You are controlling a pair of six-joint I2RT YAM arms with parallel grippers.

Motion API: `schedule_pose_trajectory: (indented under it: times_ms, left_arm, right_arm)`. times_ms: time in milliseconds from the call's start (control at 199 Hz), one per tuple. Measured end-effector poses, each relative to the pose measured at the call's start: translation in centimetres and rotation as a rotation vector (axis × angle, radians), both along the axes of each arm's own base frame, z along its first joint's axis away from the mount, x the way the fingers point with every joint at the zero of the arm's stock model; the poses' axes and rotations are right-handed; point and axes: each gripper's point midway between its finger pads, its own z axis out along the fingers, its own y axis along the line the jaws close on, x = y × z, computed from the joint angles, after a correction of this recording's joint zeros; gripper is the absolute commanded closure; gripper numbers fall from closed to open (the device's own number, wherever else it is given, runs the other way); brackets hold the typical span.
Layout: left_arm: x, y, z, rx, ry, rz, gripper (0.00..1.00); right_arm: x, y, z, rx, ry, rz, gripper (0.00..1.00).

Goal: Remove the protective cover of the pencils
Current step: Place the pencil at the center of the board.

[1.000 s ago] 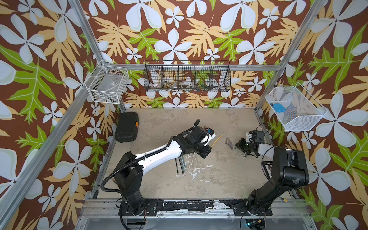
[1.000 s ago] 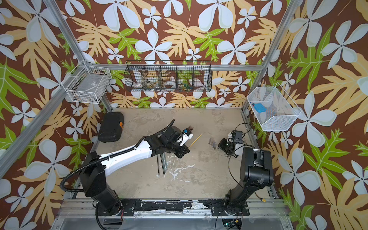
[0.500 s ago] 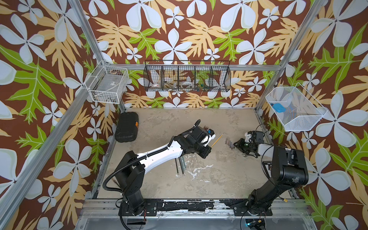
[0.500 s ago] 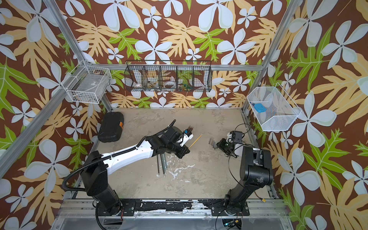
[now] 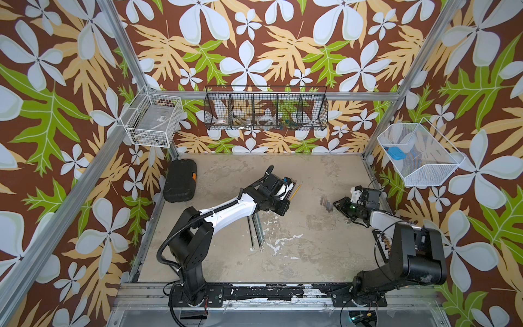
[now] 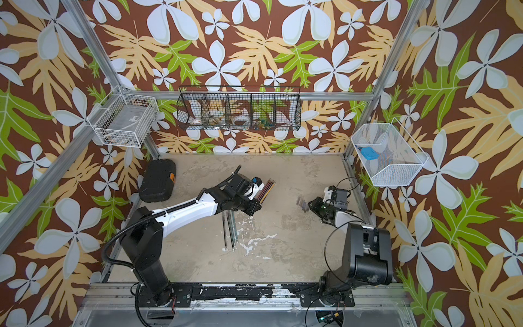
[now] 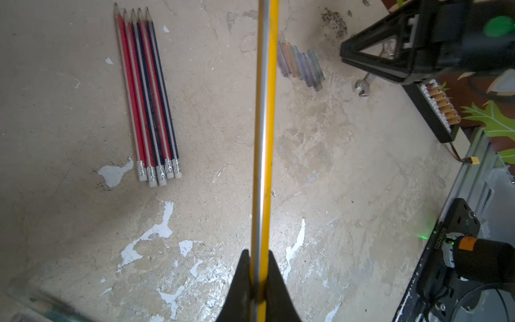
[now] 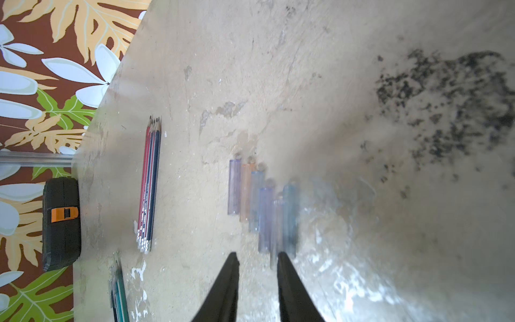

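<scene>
**Bimanual cell, seen from above and from both wrists.** The left hand (image 7: pixel 257 260) is pressed together on a yellow pencil (image 7: pixel 264 111). It pinches the pencil near one end, so the shaft runs straight away from the wrist camera, clear of the bench (image 7: pixel 334 181). The pencil's far end leaves the picture, so it cannot be told whether a cap sits on it. In both top views this hand hangs over the middle of the bench.

The right hand (image 8: pixel 257 256) stands spread, its two dark fingers apart with nothing between them, low over the right side of the bench. Just beyond its fingertips lie the caps (image 8: pixel 245 192). These are short translucent tubes in purple, orange and blue tints, side by side in a stepped row and touching one another. Those nearest the hand are blurred.

A set of five pencils (image 7: pixel 147 94), red and dark blue with silver stripes, lies flat and parallel, touching, with eraser ends together and sharpened tips bare. The set lies between the caps and a black case (image 8: pixel 61 239) with an orange latch at the bench's left edge.

A group of teal pencils (image 6: pixel 229 229) lies parallel nearer the front, beside the left arm and well apart from the caps. A small wrench (image 7: pixel 362 85) lies on the bench near the right hand.
</scene>
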Motion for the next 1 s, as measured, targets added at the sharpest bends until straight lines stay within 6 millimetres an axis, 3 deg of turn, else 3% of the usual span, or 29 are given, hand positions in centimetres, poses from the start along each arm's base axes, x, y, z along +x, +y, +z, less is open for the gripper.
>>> schedule_pose_trajectory:
  times_ms: [226, 427, 562, 783, 1004]
  left_arm:
    - [6.4, 1.8, -2.0, 0.09, -0.009, 0.139, 1.0]
    - [11.4, 3.3, -4.5, 0.233, -0.045, 0.226, 1.0]
    - [12.1, 3.8, -6.9, 0.307, -0.021, 0.216, 1.0]
    - [13.1, 3.5, -9.1, 0.359, -0.005, 0.183, 1.0]
    - [13.6, 2.9, -9.0, 0.353, -0.004, 0.174, 0.83]
  right_arm:
    - [-3.5, 0.8, 4.9, -0.038, -0.156, 0.014, 0.72]
    - [-5.5, 1.2, 7.0, -0.121, -0.24, 0.062, 0.72]
    - [-6.4, 1.5, 6.0, -0.119, -0.215, 0.077, 0.72]
    - [-6.7, 1.9, 5.8, -0.108, -0.211, 0.1, 0.72]
    - [-7.1, 2.0, 5.5, -0.105, -0.212, 0.102, 0.72]
